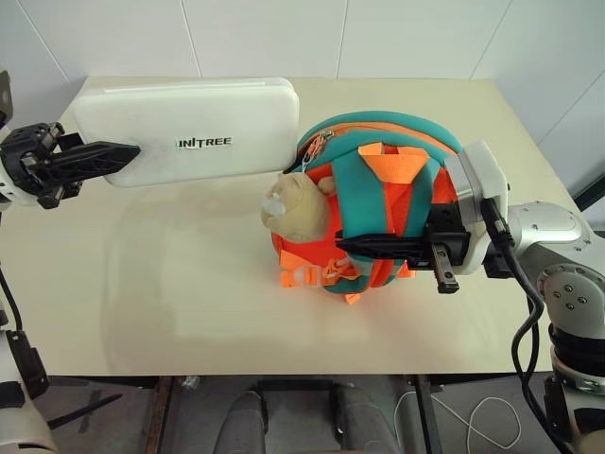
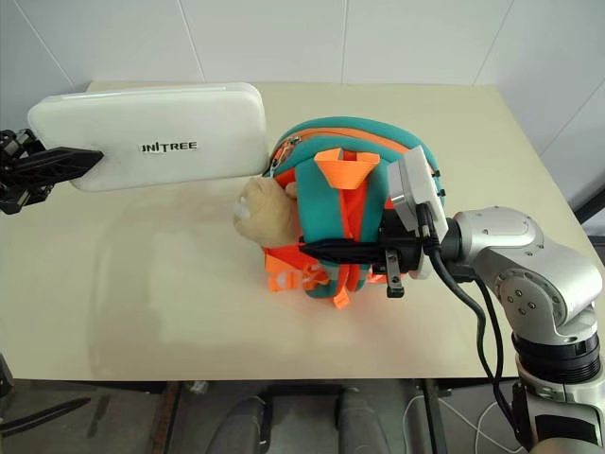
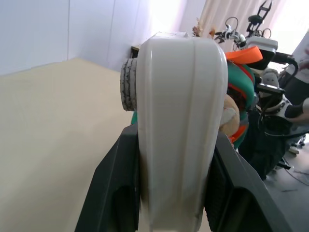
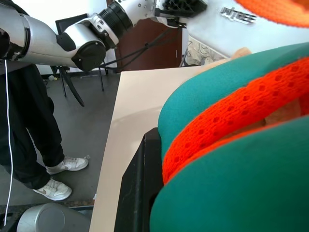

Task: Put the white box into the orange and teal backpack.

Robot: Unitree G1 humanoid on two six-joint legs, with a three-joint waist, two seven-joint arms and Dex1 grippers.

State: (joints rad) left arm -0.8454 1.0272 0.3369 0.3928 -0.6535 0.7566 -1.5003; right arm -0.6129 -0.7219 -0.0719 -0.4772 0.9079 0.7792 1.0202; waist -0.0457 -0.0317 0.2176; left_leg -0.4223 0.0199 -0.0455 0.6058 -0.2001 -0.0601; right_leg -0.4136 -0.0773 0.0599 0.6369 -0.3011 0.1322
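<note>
Box (image 1: 189, 130) held aloft just left of backpack (image 1: 378, 203), clamped at its far end by left gripper (image 1: 106, 157) | right gripper (image 1: 397, 248) pinched shut on backpack's strap | advice: spread zip opening (image 1: 326, 140) before feeding box in, end first.

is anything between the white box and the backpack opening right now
No separate object stands between them. The left claw holds the white box above the table, its far end at the orange and teal backpack, whose zipper looks barely parted. The right claw grips a teal strap.
</note>
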